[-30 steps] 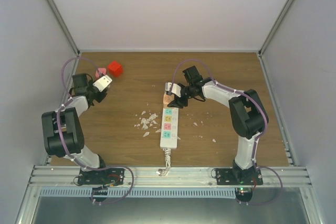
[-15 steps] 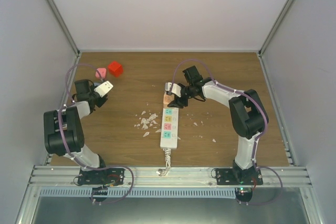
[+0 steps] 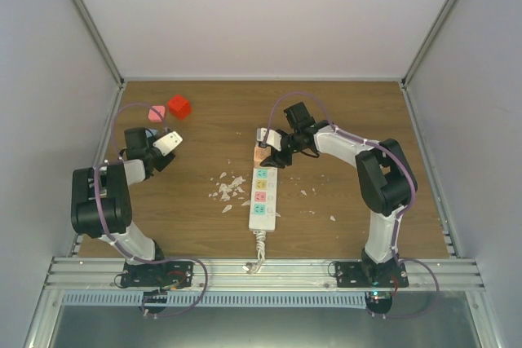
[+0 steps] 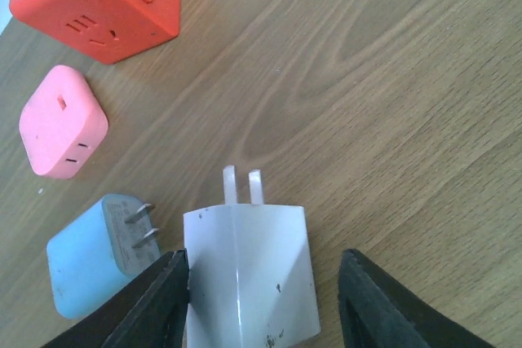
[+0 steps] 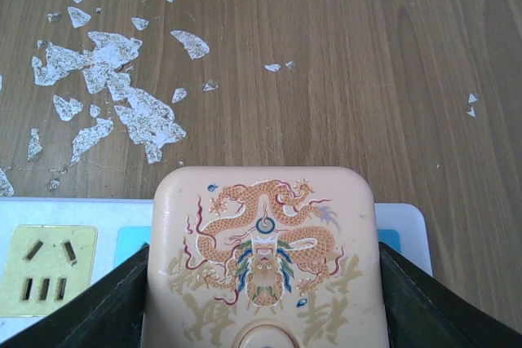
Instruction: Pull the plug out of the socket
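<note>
Where flakes (image 5: 122,95) litter the wooden table (image 3: 342,120), right end effector (image 5: 265,311) pinches the peach plug (image 5: 265,242), left end effector (image 4: 263,270) spread.

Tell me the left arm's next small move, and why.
Probably lift the left gripper clear of the white plug: it rests on the table beside the blue plug, with a gap at one finger. The dragon plug sits on the socket in the right gripper.
</note>
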### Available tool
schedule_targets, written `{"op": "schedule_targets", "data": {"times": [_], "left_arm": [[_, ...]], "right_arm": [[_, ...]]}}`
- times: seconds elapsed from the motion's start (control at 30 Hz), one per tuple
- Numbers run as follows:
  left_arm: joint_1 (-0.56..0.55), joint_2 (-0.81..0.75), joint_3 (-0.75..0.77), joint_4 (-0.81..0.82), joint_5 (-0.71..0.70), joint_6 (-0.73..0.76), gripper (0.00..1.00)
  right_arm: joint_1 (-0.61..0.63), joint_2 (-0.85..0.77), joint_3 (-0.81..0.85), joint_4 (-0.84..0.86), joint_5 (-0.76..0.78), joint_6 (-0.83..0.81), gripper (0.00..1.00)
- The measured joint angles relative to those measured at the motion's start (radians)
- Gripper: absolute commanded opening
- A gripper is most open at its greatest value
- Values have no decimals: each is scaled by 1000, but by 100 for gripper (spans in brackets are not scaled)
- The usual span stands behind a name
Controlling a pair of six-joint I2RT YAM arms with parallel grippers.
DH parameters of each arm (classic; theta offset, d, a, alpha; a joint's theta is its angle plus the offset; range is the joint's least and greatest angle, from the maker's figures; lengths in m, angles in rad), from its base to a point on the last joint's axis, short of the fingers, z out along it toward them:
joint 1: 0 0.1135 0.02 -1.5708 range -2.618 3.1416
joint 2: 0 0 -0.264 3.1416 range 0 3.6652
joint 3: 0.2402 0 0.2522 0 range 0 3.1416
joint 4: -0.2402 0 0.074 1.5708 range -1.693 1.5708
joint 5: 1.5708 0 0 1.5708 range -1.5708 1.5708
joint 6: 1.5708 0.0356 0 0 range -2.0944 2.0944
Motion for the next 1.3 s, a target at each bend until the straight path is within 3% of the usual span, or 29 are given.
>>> {"op": "schedule_targets", "data": {"times": [0.2, 0.67, 0.9, 1.03, 1.3], "left_arm": [[-1, -18, 4, -46, 39, 4, 53], [-1, -59, 1, -155, 161, 32, 41], [-1, -77, -8, -233, 222, 48, 50], [-2, -120, 9, -306, 277, 40, 60], [-7, -200, 129, -439, 411, 36, 71]], "right_arm": [[0, 0, 0, 0, 0, 0, 19], [0, 0, 0, 0, 0, 0, 19], [0, 0, 0, 0, 0, 0, 22], [0, 0, 0, 0, -1, 0, 37], [0, -1, 0, 0, -2, 0, 64]]}}
